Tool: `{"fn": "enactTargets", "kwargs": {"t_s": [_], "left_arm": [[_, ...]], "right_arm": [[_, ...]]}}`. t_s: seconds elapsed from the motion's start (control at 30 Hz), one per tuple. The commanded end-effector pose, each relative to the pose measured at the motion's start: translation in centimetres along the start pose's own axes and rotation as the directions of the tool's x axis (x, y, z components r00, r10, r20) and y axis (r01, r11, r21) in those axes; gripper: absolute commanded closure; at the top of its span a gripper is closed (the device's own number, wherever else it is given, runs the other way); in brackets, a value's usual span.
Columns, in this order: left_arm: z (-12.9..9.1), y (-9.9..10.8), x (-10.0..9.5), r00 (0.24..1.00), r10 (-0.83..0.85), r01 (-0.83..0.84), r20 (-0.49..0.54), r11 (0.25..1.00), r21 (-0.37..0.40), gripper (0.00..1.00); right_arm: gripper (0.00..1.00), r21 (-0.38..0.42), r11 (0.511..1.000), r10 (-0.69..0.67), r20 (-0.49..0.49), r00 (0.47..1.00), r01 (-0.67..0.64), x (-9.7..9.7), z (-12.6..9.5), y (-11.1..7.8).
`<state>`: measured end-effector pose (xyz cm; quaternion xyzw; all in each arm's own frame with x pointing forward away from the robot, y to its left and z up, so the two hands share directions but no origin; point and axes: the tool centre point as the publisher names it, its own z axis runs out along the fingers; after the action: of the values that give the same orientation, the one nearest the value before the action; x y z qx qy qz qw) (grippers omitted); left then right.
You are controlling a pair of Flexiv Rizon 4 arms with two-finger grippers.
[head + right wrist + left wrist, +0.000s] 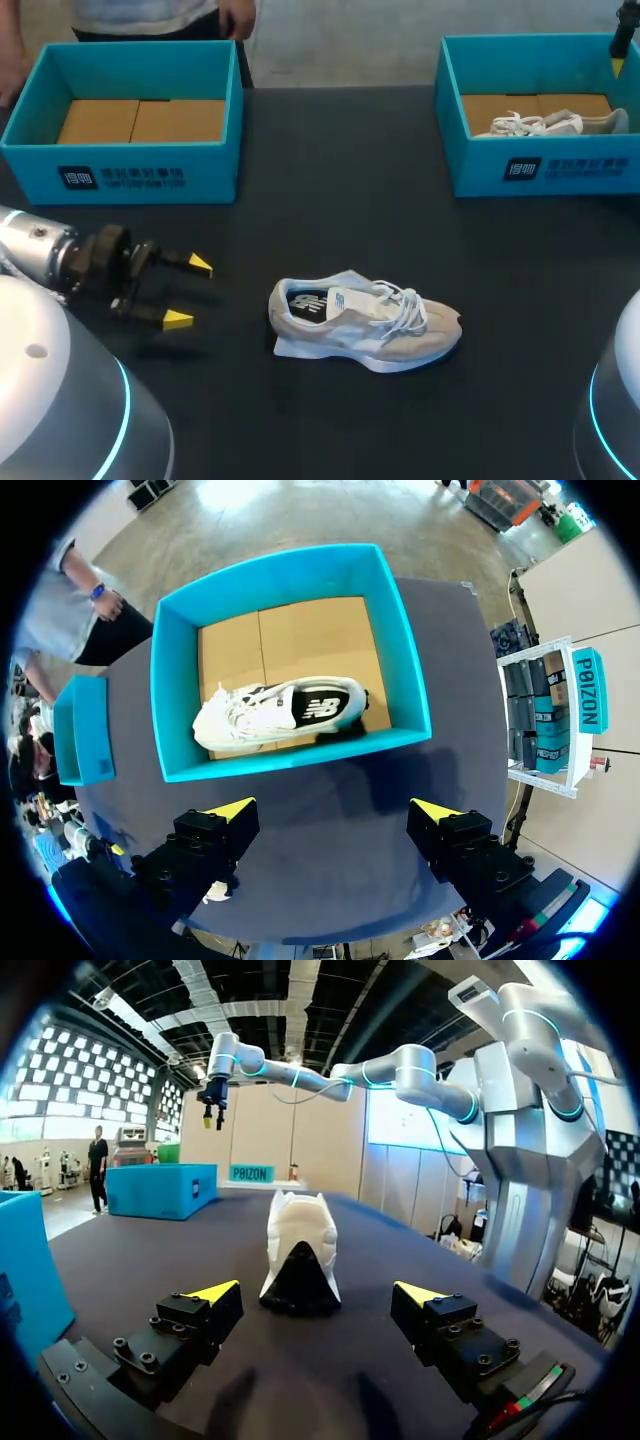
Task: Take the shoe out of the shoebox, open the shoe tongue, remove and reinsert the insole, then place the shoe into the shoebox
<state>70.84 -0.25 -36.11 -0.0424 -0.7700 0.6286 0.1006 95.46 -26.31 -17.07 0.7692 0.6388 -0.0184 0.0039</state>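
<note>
One shoe (365,322) lies ahead of my left pincer (189,292), heel toward it.

Print stands on four things, none of it given out letter by letter here. The left shoebox (120,178) bears on its front wall a dark square logo with two short lines of dark characters beside it. The right shoebox (570,168) has the same marking on its front wall. The shoe on the table (365,320) shows a pale logo on its side and a white mark on the dark insole (308,303). The shoe in the right shoebox (285,710) carries a dark letter logo on its side.
</note>
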Motion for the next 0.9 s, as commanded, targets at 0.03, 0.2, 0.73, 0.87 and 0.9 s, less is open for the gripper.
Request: {"fn": "enactTargets", "kwargs": {"t_s": [0.03, 0.2, 0.73, 0.87, 0.9], "left_arm": [[1.8, 0.2, -0.5, 1.0, -0.01, 0.01, 0.008, 1.0, 0.006, 0.0], [3.3, 0.4, -0.5, 1.0, -0.015, 0.015, 0.024, 1.0, 0.003, 0.0], [7.7, 1.2, -0.9, 0.997, -0.004, 0.004, 0.081, 1.0, -0.008, 0.0], [8.5, 1.4, -1.0, 0.996, -0.007, 0.008, 0.083, 1.0, -0.013, 0.0], [8.7, 1.4, -1.0, 0.996, -0.005, 0.006, 0.085, 1.0, -0.018, 0.0]], "right_arm": [[0.0, -0.001, 1.0, 0.001, 0.002, 1.0, -0.001, 0.0, 0.0, -0.1], [0.0, -0.001, 1.0, 0.001, 0.002, 1.0, -0.001, 0.0, 0.0, -0.1], [0.0, -0.001, 1.0, 0.001, 0.002, 1.0, -0.001, 0.0, 0.0, -0.1], [0.0, -0.001, 1.0, 0.001, 0.002, 1.0, -0.001, 0.0, 0.0, -0.1], [0.0, -0.001, 1.0, 0.001, 0.002, 1.0, -0.001, 0.0, 0.0, -0.1]]}}
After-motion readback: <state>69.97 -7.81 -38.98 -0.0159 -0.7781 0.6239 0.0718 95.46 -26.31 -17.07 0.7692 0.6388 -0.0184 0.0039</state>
